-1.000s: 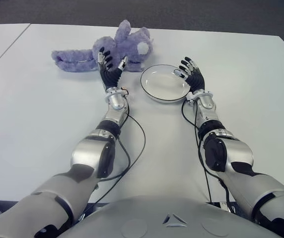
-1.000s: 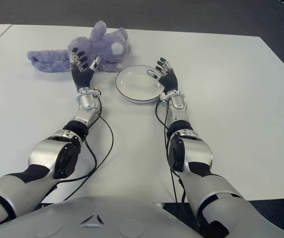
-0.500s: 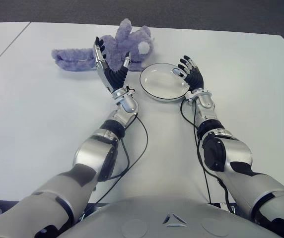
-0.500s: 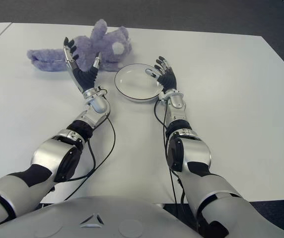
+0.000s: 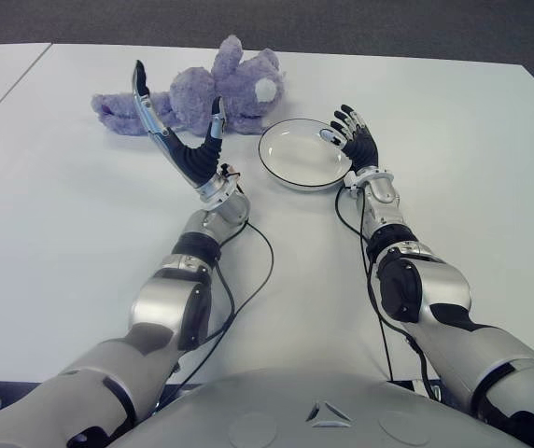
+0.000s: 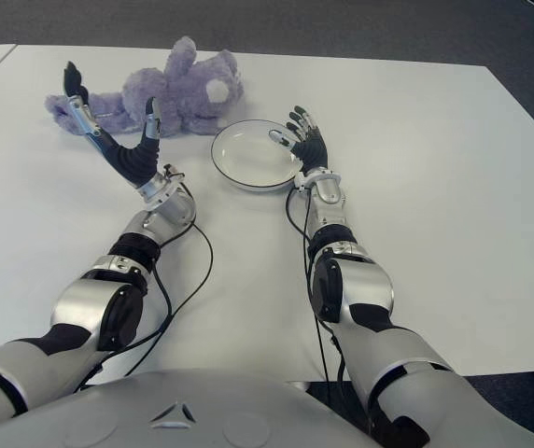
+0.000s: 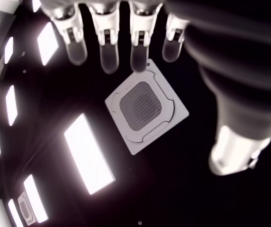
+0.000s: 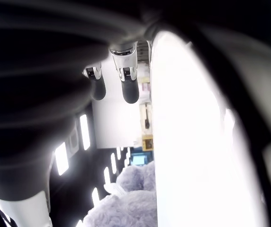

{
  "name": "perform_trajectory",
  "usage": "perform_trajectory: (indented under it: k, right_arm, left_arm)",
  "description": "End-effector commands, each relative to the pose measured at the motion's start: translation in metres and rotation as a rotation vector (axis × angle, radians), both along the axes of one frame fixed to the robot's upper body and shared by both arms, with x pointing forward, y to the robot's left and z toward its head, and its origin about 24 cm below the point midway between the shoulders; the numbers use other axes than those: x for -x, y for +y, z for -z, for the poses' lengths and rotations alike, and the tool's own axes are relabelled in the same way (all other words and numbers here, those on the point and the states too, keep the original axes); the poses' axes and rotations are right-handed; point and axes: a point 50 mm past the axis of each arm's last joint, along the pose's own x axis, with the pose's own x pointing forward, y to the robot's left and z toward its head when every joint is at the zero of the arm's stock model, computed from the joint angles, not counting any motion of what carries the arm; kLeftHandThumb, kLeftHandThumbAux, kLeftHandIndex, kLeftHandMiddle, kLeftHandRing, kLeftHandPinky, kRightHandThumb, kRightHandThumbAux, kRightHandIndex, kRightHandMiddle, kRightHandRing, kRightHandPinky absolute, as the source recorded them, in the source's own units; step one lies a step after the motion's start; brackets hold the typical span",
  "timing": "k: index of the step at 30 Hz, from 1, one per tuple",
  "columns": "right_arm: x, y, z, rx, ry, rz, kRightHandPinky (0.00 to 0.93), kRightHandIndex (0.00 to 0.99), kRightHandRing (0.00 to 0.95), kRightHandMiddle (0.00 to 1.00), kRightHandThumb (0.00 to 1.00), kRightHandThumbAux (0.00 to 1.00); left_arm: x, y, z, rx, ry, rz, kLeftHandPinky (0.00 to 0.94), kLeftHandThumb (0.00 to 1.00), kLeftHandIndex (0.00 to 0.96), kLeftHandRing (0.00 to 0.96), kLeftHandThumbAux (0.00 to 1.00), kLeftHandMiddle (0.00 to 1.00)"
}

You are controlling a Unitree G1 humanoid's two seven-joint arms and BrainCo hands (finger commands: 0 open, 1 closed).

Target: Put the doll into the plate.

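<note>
Your left hand [image 5: 181, 131] raised above table [image 5: 80, 233], palm up, fingers spread wide, holding nothing; wrist view shows straight fingers [image 7: 108, 49] against ceiling lights. It hovers on near side of purple doll [image 5: 202, 93], not touching it. Doll lies on its side at far part of table, just left of plate [image 5: 297, 159], outside it. Your right hand [image 5: 351, 140] sits at plate's right rim, fingers loosely open, gripping nothing.
</note>
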Motion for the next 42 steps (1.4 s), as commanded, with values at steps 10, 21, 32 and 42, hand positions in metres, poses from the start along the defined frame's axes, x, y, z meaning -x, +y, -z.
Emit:
perform_trajectory:
  k: [10, 21, 32, 42]
  right_arm:
    - [0.075, 0.014, 0.110, -0.085, 0.497, 0.007, 0.103, 0.073, 0.084, 0.096, 0.000, 0.808]
    - [0.074, 0.015, 0.110, -0.089, 0.498, 0.004, 0.104, 0.063, 0.075, 0.086, 0.000, 0.841]
    - [0.074, 0.016, 0.110, -0.119, 0.500, 0.016, 0.111, 0.057, 0.072, 0.080, 0.000, 0.888]
    - [0.074, 0.016, 0.109, -0.123, 0.501, 0.023, 0.120, 0.062, 0.077, 0.083, 0.000, 0.920]
  left_arm:
    - [-0.020, 0.012, 0.009, -0.423, 0.162, -0.147, 0.001, 0.081, 0.028, 0.002, 0.460, 0.002]
    - [-0.052, 0.068, -0.015, -0.854, 0.393, -0.210, 0.000, 0.103, 0.034, 0.000, 0.438, 0.000]
    - [-0.056, 0.119, -0.009, -1.345, 0.715, -0.193, 0.000, 0.130, 0.090, 0.000, 0.451, 0.000]
    - [-0.054, 0.135, -0.002, -1.557, 0.890, -0.144, 0.000, 0.007, 0.049, 0.000, 0.458, 0.000]
